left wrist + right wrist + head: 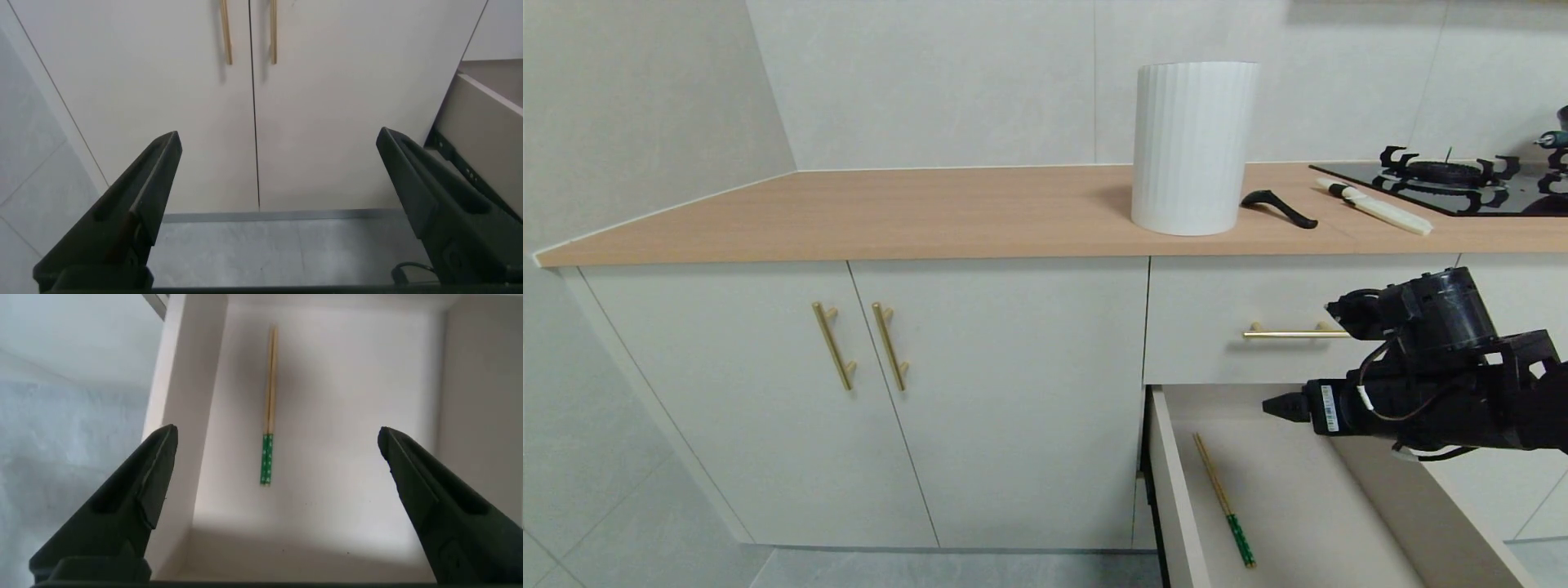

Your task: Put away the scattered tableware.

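your right gripper hangs spread wide over the chopsticks lying in the open drawer; your left gripper is spread too.

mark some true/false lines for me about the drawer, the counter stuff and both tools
1. The chopsticks lie inside the open drawer. True.
2. The right tool is shut on the chopsticks. False: it is open and empty, above the drawer.
3. The white ribbed container stands upright on the countertop. True.
4. The black spoon lies in the drawer. False: it lies on the countertop beside the container.
5. The left tool holds a fork. False: it is open and empty, facing the cabinet doors.
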